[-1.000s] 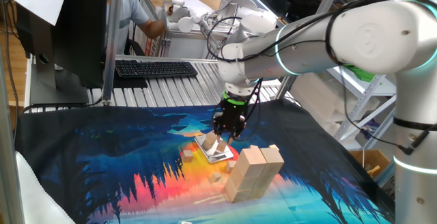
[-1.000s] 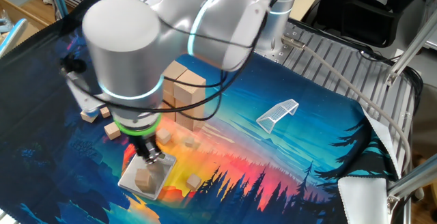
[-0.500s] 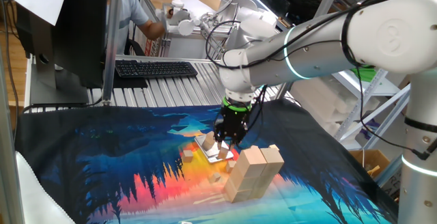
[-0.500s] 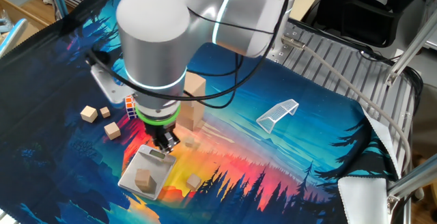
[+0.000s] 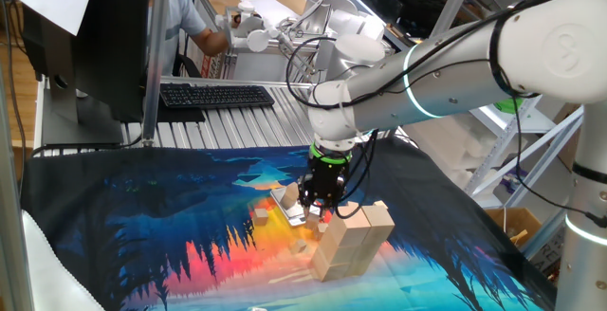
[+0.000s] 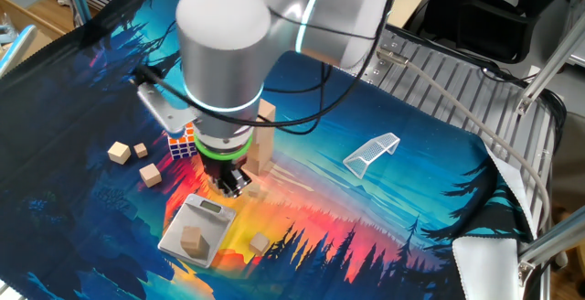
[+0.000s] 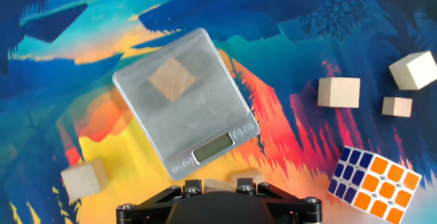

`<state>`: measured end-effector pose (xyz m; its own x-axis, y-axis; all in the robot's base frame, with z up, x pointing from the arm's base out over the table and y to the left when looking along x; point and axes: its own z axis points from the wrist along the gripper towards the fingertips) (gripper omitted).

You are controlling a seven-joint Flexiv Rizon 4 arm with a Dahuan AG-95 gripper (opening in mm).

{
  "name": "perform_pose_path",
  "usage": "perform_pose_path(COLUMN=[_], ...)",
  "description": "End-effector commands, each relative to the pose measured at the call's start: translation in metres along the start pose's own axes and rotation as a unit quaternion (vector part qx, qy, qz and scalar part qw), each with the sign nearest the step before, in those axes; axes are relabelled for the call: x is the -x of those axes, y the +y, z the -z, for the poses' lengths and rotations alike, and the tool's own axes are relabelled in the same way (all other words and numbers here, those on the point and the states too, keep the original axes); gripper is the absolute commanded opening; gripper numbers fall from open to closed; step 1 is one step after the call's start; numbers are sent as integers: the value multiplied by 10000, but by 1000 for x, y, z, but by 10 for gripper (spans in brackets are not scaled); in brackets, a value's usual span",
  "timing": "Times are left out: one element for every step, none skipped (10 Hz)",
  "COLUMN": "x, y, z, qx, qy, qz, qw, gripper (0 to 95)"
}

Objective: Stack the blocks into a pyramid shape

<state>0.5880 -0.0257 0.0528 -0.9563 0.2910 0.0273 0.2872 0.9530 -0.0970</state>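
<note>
Hand [image 5: 316, 209] had drifted off the flat silver-grey scale [image 7: 205, 94] toward the stack of large pale tan wooden bricks [image 5: 353, 240], lower centre-right in one fixed view; it now hung at the scale's display edge, pointing down. Jaws narrow; the hand view showed a sliver of small pale wooden bit [image 7: 235, 179] between them at bottom centre, so probably gripped and being carried to the stack. One pale wooden cube [image 7: 171, 79] remained on the scale, upper left of centre. More loose pale cubes [image 7: 339, 91] lay at right, another at lower left, all unpainted with clean edges. A multicoloured puzzle cube [image 7: 372, 183] sat at lower right. Pyramid judged far from built: only the brick stack stood on the printed table cloth [image 5: 142, 226].
</note>
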Motion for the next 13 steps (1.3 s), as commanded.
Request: perform_pose_path(x=[0, -1, -2, -4, -5, -5, -5, -5, -5, -5, -5, -5, -4], y=[3, 6, 8, 10, 11, 11, 11, 11, 11, 11, 11, 10, 10], z=[-4, -9, -11, -12, -10, -10, -10, -10, -10, -10, -10, -10, -10], qx=[-53, -102, -133, -191, -188, -136, -137, -138, -129, -134, -137, -149, -195], qy=[12, 3, 0, -13, 36, 44, 21, 24, 16, -8, -1, -7, -23], qz=[178, 325, 371, 380, 108, -206, -318, -551, -747, -770, -743, -647, -403], qw=[9998, 9994, 9992, 9991, 9998, 9997, 9994, 9984, 9971, 9969, 9971, 9978, 9990], gripper=[0, 0, 0, 0, 0, 0, 0, 0, 0, 0, 0, 0, 0])
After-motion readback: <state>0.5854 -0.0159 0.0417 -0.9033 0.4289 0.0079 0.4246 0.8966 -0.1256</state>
